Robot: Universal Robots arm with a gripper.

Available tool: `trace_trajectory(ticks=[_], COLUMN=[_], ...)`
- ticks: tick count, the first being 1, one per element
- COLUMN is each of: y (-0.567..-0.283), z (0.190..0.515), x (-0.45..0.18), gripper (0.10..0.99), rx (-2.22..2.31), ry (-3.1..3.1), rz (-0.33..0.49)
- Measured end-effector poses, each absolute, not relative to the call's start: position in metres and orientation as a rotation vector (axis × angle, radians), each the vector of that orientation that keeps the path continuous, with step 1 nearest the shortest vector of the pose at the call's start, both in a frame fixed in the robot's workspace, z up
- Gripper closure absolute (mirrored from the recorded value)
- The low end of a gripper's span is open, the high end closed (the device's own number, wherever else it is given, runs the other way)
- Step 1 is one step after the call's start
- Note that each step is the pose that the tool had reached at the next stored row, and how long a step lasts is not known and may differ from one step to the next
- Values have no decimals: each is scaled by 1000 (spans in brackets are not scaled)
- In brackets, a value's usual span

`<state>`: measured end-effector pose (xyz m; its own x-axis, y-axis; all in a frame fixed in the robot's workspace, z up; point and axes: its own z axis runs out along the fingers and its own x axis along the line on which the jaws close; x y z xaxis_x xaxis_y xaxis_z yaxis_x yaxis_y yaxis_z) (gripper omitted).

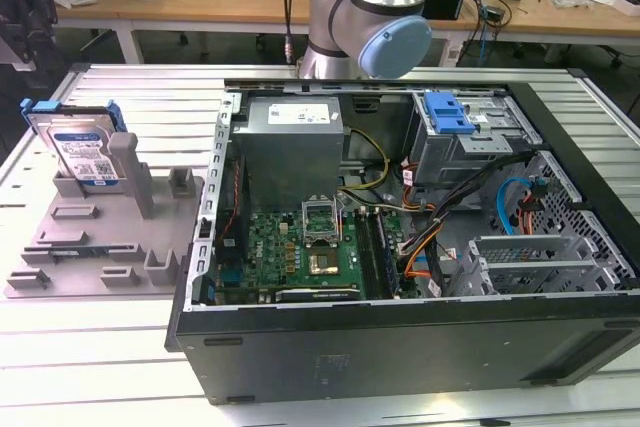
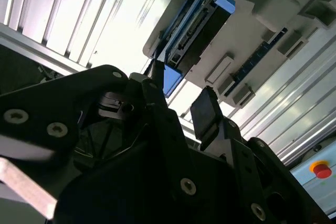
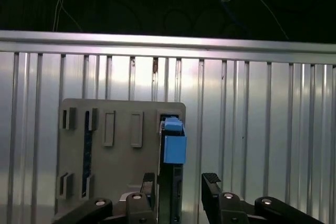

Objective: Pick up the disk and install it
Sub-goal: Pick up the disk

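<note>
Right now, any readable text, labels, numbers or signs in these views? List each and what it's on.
No text is readable.
White-and-blue label on the disk: print too small to read.
White sticker on the power supply: blurred, unreadable.
Markings on the motherboard: too small to read.

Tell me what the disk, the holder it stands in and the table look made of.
Disk: silver-grey metal body with a dull sheen and a paper-like label. Its bright blue frame looks like moulded plastic.
Holder: matte grey plastic with no shine, perhaps printed.
Table: ribbed bare metal, likely aluminium, with bright reflections along the slats.
</note>
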<state>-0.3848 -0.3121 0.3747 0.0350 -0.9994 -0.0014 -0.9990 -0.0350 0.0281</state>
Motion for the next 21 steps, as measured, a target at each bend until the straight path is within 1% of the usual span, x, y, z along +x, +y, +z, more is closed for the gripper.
trace_trajectory(ticks=[21], y=[-311], z=[365], x=[-395], gripper=[604], rx=[2173], ry=[-2245], rz=[-30])
